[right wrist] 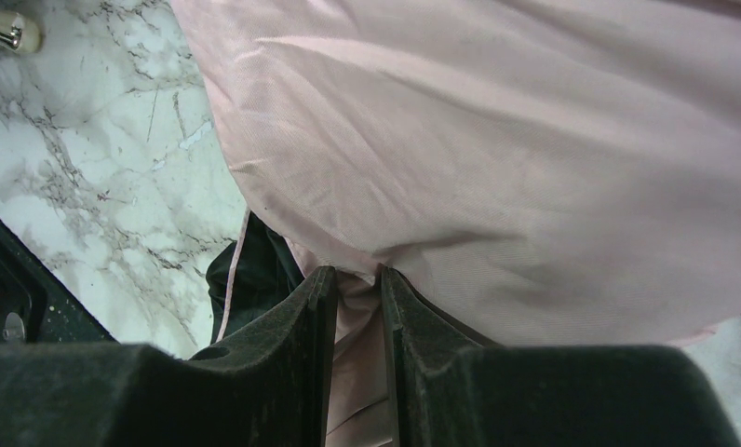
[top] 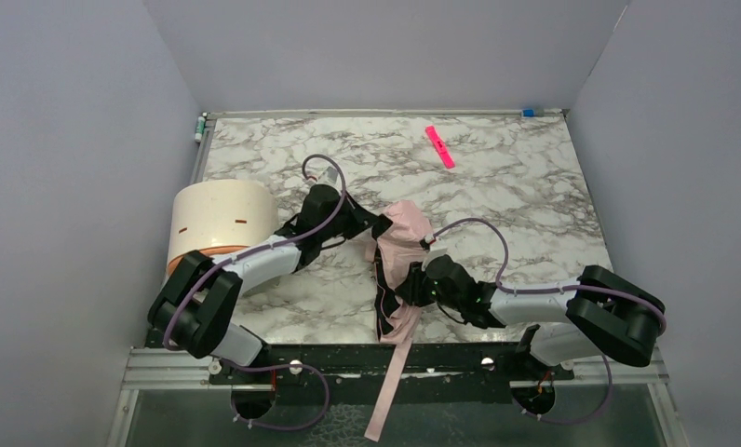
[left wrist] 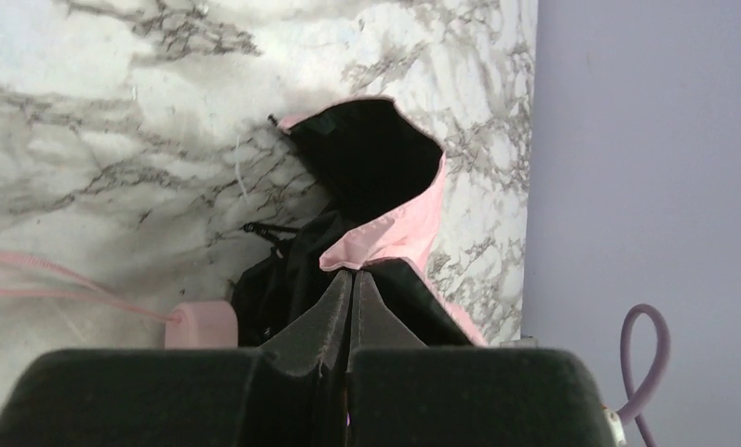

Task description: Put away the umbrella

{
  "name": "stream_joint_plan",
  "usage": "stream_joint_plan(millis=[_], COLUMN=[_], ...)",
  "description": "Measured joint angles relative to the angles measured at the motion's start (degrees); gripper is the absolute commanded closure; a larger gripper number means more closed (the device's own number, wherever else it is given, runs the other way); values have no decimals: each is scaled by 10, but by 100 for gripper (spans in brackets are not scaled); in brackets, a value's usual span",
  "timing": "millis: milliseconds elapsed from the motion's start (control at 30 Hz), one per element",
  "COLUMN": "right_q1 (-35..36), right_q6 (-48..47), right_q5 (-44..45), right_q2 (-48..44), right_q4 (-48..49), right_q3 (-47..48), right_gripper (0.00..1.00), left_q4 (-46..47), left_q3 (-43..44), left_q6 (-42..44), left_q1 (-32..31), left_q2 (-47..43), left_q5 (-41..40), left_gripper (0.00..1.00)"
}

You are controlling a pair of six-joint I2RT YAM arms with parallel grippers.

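L end effector (left wrist: 353,277) & R end effector (right wrist: 358,276) pinching umbrella (top: 405,229) fabric, cream cylinder (top: 220,216) contents unseen

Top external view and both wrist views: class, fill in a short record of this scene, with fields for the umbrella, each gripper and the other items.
task object: pale pink fabric folding umbrella with black lining, crumpled on the white marble table
trailing band: pale pink, hanging over the near table edge
left gripper: shut on the umbrella's fabric edge
right gripper: shut on the umbrella's pink fabric
other items: cream cylinder with orange end, at left; bright pink flat strip, far side; both apart from the umbrella
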Motion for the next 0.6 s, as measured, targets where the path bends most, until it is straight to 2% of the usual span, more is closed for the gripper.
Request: stream_joint_plan(millis=[300,600], right_q1=[0,0], right_q6=[0,0], right_q5=[0,0], right_q2=[-3,-2], right_q4=[-7,-12], right_q3=[1,4], right_gripper=[70,70], left_q4=[6,0], left_q3=[59,193], left_q6=[61,134], left_q1=[23,26], left_q2=[18,97], left_q5=[33,149], left_gripper=[100,100])
